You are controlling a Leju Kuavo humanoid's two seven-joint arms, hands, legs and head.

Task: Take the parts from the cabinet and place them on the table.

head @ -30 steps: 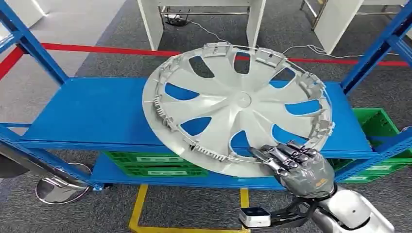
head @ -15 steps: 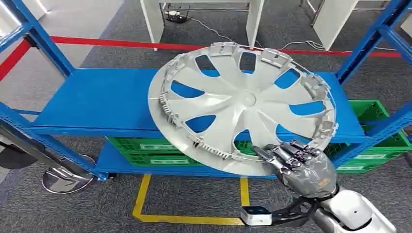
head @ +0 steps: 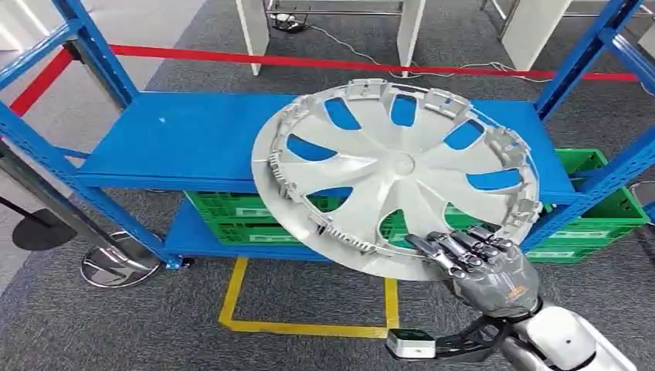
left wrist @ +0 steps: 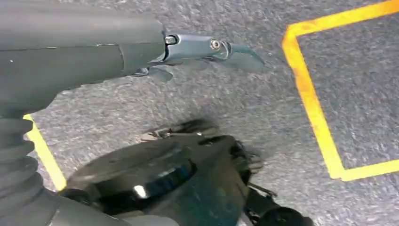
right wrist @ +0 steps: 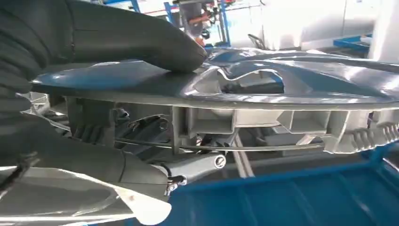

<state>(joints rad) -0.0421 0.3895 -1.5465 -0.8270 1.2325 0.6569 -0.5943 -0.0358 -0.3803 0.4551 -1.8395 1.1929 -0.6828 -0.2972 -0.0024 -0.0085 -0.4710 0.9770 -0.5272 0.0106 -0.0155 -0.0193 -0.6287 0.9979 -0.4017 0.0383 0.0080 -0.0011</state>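
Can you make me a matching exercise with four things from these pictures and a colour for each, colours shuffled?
Things:
1. wheel cover, held at its rim by the right robot hand
2. shelf
3. crates
4. floor tape square

Colours:
A. yellow
B. green
C. silver-grey
D. blue

Pairs: 1-C, 2-D, 3-B, 4-A

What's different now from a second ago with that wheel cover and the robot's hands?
The whole head view has shifted, so the camera has moved; the blue shelf now sits higher in frame. The wheel cover hangs further out past the shelf's front edge. The right hand still grips its near rim. The left hand still hangs over the floor.
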